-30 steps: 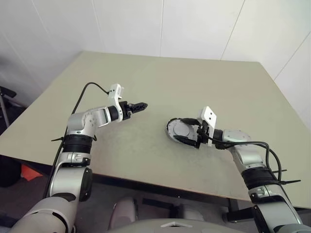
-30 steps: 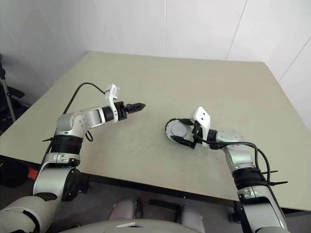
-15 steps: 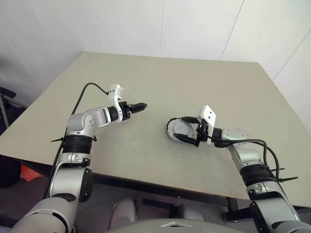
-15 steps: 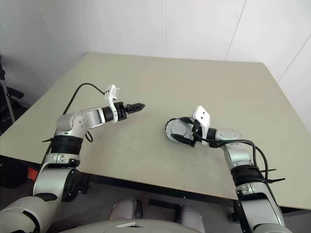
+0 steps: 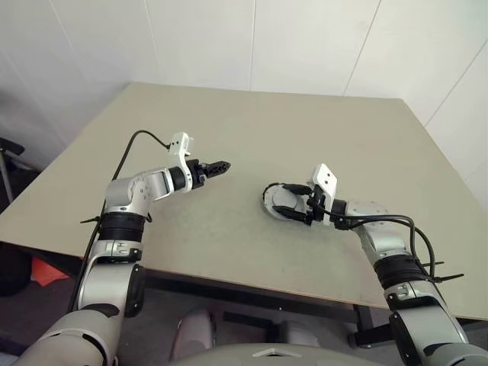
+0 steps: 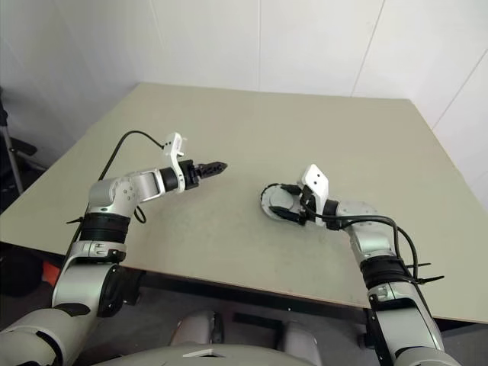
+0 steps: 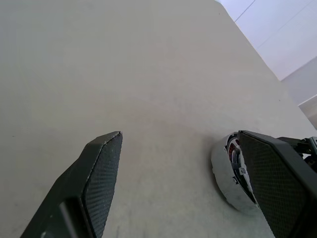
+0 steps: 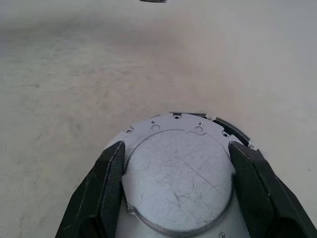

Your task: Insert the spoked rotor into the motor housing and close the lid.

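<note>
Now right hand point(image 8: 176, 191) fingers point(image 8: 106, 191) straddle lid point(image 8: 178, 183) on motor housing point(image 7: 225, 173), touching its sides; left hand point(image 5: 217, 166) open, empty, above surface point(image 5: 320, 137), housing's 9 o'clock.

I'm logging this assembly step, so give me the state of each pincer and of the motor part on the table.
left pincer: open, empty, held above the table.
right pincer: around the motor housing, grip unclear.
motor housing: resting on the table, flat scratched metal face up.
</note>
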Controlling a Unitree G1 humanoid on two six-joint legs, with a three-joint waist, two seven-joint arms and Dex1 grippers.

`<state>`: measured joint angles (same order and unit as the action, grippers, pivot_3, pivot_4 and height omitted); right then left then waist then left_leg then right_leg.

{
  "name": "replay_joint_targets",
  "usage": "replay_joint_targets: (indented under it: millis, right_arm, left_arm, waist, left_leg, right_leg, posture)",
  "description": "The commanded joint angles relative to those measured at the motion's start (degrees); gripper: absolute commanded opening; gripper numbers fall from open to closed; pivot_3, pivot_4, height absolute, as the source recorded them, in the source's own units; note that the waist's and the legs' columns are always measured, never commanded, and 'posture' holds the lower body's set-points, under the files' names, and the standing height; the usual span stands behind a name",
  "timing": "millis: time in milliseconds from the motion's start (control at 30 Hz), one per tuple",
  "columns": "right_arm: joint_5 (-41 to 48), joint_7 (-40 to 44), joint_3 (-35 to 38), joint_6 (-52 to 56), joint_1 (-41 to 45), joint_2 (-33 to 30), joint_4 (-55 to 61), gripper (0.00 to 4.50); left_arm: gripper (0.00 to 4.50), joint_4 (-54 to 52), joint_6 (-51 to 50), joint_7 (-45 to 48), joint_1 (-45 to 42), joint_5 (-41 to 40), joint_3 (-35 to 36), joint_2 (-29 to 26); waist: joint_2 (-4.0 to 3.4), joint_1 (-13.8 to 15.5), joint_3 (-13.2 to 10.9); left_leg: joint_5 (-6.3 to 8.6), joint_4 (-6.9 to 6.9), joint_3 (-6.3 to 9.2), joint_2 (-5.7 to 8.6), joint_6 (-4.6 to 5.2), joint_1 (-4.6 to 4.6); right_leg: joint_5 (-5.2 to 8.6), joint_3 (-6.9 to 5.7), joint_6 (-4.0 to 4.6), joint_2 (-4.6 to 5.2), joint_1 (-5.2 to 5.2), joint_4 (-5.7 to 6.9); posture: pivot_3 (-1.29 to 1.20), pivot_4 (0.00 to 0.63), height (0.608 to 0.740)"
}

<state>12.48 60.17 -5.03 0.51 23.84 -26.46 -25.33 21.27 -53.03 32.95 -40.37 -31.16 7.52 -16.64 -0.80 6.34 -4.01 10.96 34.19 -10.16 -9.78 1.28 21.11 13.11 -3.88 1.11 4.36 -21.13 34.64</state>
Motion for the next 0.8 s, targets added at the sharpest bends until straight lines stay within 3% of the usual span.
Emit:
replay_joint_targets:
  millis: [33, 167, 367, 500, 633, 800]
  right_arm:
    - [4.89, 0.73, 3.20, 5.37, 2.09, 0.06, 4.26, 3.22]
    - [7.73, 0.68, 4.26, 10.00, 3.48, 0.56, 6.50, 3.22]
    - [1.90, 0.09, 0.97, 5.33, 2.84, 0.41, 4.41, 3.22]
    - [0.27, 0.26, 0.21, 4.03, 2.79, 0.65, 3.37, 3.22]
    - [-0.63, 0.48, -0.24, 3.15, 2.94, 0.52, 2.47, 3.22]
    - [-0.74, 1.31, 0.14, 3.41, 2.49, -0.29, 2.49, 3.22]
  left_arm:
    - [3.95, -1.32, 0.75, -0.12, -0.29, 0.00, 0.82, -0.13]
    - [3.95, -1.68, 0.64, -0.26, -0.02, 0.02, 0.62, 0.03]
    - [3.95, -1.70, 0.63, -0.43, 0.01, 0.04, 0.66, -0.06]
    - [3.95, -1.76, 0.56, -0.53, 0.10, -0.07, 0.81, -0.19]
    - [3.95, -1.83, 0.49, -0.70, 0.12, -0.10, 0.88, -0.19]
    - [3.95, -2.47, 0.20, -0.83, 0.53, -0.31, 0.93, -0.22]
  waist:
    - [0.01, -0.20, -0.01]
    - [0.00, -0.68, -0.03]
    - [0.00, -0.61, -0.03]
    - [0.01, -0.68, -0.02]
    - [0.01, -0.73, -0.02]
    - [0.02, -0.72, -0.03]
  left_leg:
    - [0.00, 0.00, 0.00, 0.00, 0.00, 0.01]
    - [0.00, -0.02, 0.00, -0.01, 0.01, 0.10]
    - [0.11, -0.10, 0.02, -0.02, 0.20, 0.46]
    - [0.06, 0.03, 0.01, 0.03, 0.42, 1.17]
    - [0.25, 0.05, 0.01, -0.01, 0.67, 1.13]
    - [0.24, 0.04, 0.04, -0.05, 0.27, 0.80]
  right_leg:
    - [0.00, 0.00, 0.00, 0.00, -0.01, 0.00]
    - [-0.17, 0.00, 0.30, 0.00, -0.09, 0.02]
    - [-0.23, -0.08, 0.35, -0.01, -0.54, 0.35]
    - [-0.03, -0.10, 0.75, 0.01, -1.31, 0.85]
    - [0.04, -0.14, 0.87, 0.01, -1.29, 0.88]
    - [0.03, -0.17, 0.82, 0.02, -1.04, 0.89]
  posture:
    - [0.00, 0.000, 0.740]
    - [0.00, 0.000, 0.740]
    - [0.00, 0.000, 0.740]
    - [0.00, 0.000, 0.740]
    - [0.00, 0.000, 0.740]
    - [0.00, 0.000, 0.740]
